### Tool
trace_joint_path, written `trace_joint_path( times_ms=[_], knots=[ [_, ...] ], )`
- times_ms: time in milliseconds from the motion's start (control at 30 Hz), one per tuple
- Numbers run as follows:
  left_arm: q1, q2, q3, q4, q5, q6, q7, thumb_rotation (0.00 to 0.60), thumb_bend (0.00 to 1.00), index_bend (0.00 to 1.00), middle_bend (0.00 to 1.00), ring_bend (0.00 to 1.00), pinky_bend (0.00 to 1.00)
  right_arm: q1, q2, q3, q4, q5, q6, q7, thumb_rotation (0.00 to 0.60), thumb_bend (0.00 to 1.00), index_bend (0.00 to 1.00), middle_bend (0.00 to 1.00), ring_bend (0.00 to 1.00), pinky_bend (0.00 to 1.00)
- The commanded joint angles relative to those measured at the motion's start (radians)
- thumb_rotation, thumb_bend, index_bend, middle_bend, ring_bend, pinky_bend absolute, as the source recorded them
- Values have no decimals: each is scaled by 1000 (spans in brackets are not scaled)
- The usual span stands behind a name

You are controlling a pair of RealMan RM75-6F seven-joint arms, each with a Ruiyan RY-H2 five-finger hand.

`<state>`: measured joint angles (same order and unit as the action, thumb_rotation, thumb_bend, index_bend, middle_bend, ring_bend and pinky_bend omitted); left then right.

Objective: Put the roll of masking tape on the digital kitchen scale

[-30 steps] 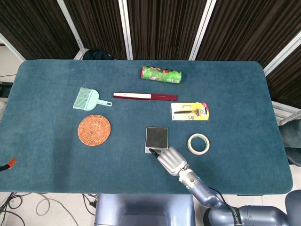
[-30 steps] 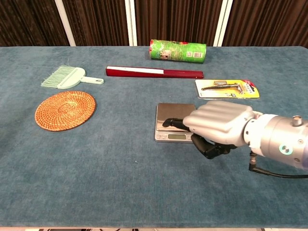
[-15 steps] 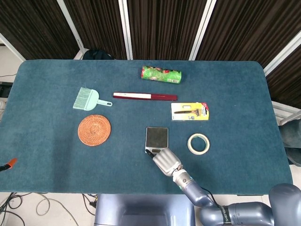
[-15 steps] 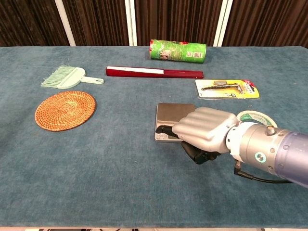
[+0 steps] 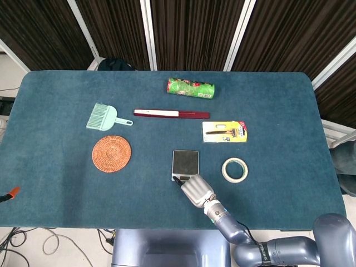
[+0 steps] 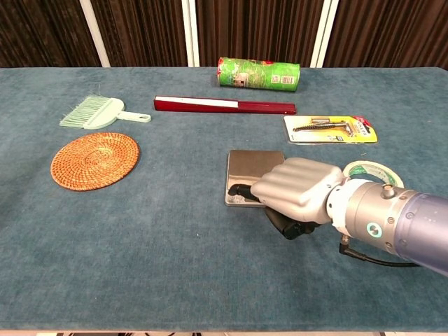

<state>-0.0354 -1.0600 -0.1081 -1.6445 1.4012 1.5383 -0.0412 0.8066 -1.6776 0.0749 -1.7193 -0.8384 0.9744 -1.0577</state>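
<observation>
The digital kitchen scale [image 5: 185,162] is a small square steel plate lying near the table's front middle, also seen in the chest view as the scale [image 6: 253,166]. The roll of masking tape [image 5: 235,169] lies flat on the cloth just right of it; in the chest view the tape [image 6: 374,170] is partly hidden behind my wrist. My right hand [image 5: 193,189] hangs low over the scale's front edge, knuckles up and fingers curled under, holding nothing. In the chest view one dark fingertip of the right hand [image 6: 297,189] touches the scale's front panel. The tip of my left hand shows at the head view's left edge.
Behind the scale lie a yellow blister pack with a tool [image 5: 225,132], a long dark red strip [image 5: 171,114] and a green printed roll [image 5: 191,88]. At the left are a mint hand brush [image 5: 104,117] and a woven round coaster [image 5: 112,153].
My right hand has slid a little left and toward the table's front edge, its fingertip moving from the scale's plate to its front panel. The tape and scale have not moved.
</observation>
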Motion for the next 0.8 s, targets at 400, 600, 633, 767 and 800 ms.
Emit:
trace_joint_path(
  times_ms=[400, 600, 633, 767, 800],
  knots=[
    [0, 0, -1, 0, -1, 2, -2, 600, 0, 0, 0, 0, 0, 23, -2, -26, -1, 11, 22, 11, 600, 957, 32, 798, 789, 664],
    [0, -1, -2, 1, -2, 1, -1, 600, 0, 0, 0, 0, 0, 32, -5, -32, -1, 13, 27, 23, 600, 957, 32, 798, 789, 664],
    [0, -1, -2, 1, -2, 1, -1, 600, 0, 0, 0, 0, 0, 33, -6, -32, 0, 13, 28, 23, 600, 957, 32, 798, 790, 663],
    [1, -1, -2, 1, -2, 3, -2, 600, 0, 0, 0, 0, 0, 40, -9, -37, 4, 17, 31, 25, 600, 958, 32, 798, 790, 665],
    [1, -1, -3, 1, -3, 3, -2, 600, 0, 0, 0, 0, 0, 42, -9, -39, 5, 19, 32, 25, 600, 958, 32, 798, 789, 664]
  ],
)
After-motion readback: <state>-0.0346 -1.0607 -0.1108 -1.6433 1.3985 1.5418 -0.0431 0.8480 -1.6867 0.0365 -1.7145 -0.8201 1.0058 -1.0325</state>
